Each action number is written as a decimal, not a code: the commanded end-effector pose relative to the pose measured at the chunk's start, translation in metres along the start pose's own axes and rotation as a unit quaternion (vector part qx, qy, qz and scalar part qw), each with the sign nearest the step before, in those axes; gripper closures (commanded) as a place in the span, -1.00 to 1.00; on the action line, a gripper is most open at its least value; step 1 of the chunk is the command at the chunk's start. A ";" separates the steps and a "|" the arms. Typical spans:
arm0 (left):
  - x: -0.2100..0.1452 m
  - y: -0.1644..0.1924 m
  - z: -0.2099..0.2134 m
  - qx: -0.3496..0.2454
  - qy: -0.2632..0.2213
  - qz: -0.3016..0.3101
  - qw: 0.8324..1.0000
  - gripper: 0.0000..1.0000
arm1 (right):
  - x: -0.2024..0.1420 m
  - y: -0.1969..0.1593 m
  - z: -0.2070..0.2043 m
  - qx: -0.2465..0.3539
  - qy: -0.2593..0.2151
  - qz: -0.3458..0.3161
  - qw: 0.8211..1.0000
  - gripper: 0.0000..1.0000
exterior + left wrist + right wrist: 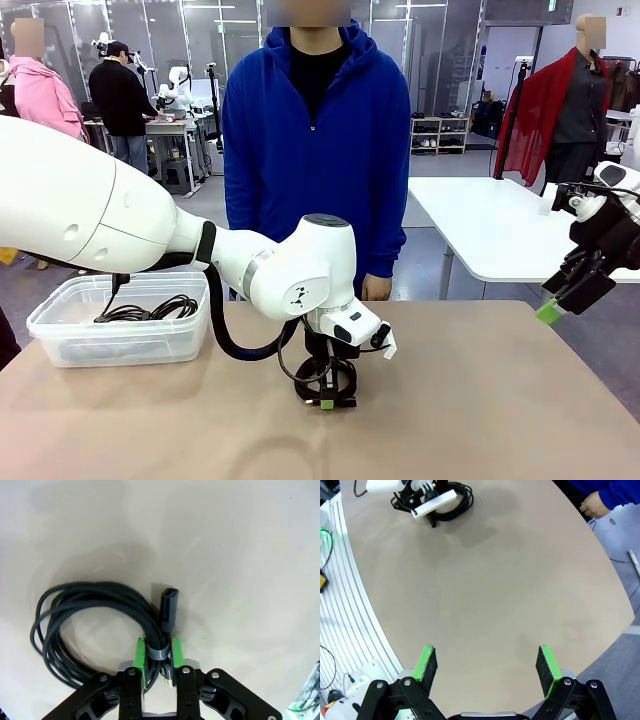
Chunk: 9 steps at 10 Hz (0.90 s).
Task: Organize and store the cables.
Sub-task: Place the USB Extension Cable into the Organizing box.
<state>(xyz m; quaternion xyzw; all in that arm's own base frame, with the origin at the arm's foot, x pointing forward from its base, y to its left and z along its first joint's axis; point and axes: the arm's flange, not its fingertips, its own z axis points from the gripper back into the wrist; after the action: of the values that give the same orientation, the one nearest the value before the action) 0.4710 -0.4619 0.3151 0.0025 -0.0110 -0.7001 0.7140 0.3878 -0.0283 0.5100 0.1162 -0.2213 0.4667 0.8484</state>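
A coiled black cable [95, 625] lies on the tan table, its chunky plug end [168, 609] pointing right. My left gripper [157, 657] is shut on the bound part of this coil, green pads pressed against both sides. From the front, the left gripper [327, 398] stands down on the table's middle with the cable [325, 377] looped around it. Another coiled cable [150, 311] rests inside the clear plastic bin [60, 338] at the left. My right gripper [487, 664] hangs open above the table's right edge, nothing between its fingers; in the front view the right gripper [560, 302] is raised at the far right.
A person in a blue hoodie [315, 150] stands at the far side, one hand [376, 288] near the table edge. The table [510, 580] is bare between the two arms. A white table [500, 220] stands behind at the right.
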 end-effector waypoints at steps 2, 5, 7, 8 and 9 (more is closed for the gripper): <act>0.001 0.000 0.004 -0.003 0.000 0.004 1.000 1.00 | 0.000 0.000 0.001 0.003 0.002 -0.001 1.000 -1.00; -0.007 -0.012 0.035 0.004 -0.028 -0.031 0.999 1.00 | 0.000 0.000 0.001 0.003 0.002 -0.001 1.000 -1.00; -0.013 -0.022 0.071 -0.001 -0.013 -0.079 0.997 0.96 | 0.000 0.000 0.001 0.003 0.002 -0.001 1.000 -1.00; -0.011 -0.026 0.085 -0.004 0.011 -0.075 0.997 0.96 | 0.000 0.000 0.001 0.003 0.002 -0.001 1.000 -1.00; -0.009 -0.027 0.091 -0.009 0.011 -0.056 0.998 0.96 | 0.000 0.000 0.001 0.003 0.002 -0.001 1.000 -1.00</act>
<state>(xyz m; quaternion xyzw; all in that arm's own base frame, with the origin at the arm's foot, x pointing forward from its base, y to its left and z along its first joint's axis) 0.4451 -0.4607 0.4012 0.0145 -0.0138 -0.7442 0.6677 0.3879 -0.0283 0.5099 0.1163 -0.2212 0.4667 0.8484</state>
